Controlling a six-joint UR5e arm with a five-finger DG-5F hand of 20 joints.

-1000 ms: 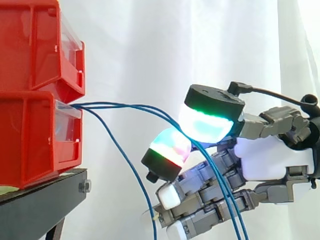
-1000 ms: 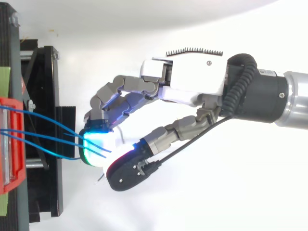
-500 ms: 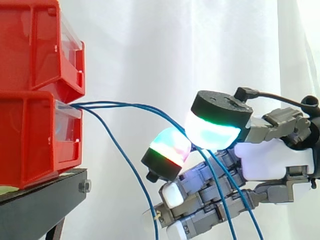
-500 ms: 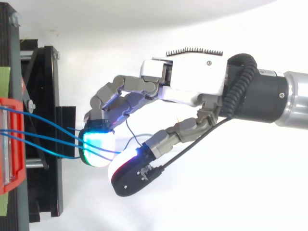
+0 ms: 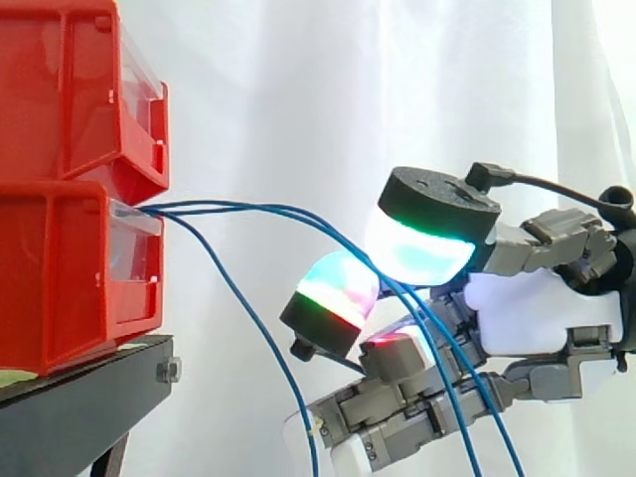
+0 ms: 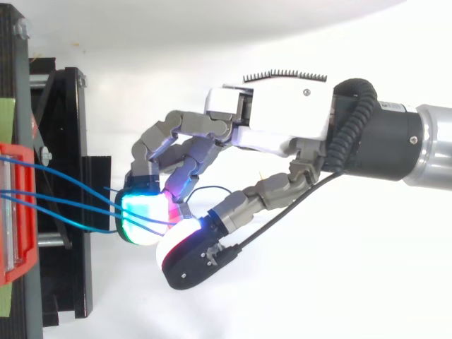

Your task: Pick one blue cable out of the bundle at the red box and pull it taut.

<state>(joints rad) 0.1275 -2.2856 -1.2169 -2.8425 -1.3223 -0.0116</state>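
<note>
Blue cables [image 5: 238,208] left the lip of the lower red bin [image 5: 60,268] at nine o'clock in the side view. They arced across to the hand [image 5: 542,318] at four o'clock. Two strands ran into the gap between the glowing pads [image 5: 422,248] and then hung down towards six o'clock. A third strand [image 5: 258,328] dropped clear of the hand on its own.

The fingers were curled round the two strands. From above the pads met over them at about eight o'clock of the palm [image 6: 282,120], and a small loop of cable showed just behind the pads. The bin stood on a black stand [image 5: 79,397] before a white curtain [image 5: 298,99].

The cables looked thin, light and limp, sagging under their own weight. Their smooth jackets would probably slide through a loose hold. They seemed tough enough for a firm pinch, and the soft pads should bite well.

The best place to grip was probably the free span just short of the pads on the bin side, where the strands lay slightly apart. Since only one was wanted, the hold probably needed to shed the second strand. The pull would then go towards three o'clock, straight away from the bin.
</note>
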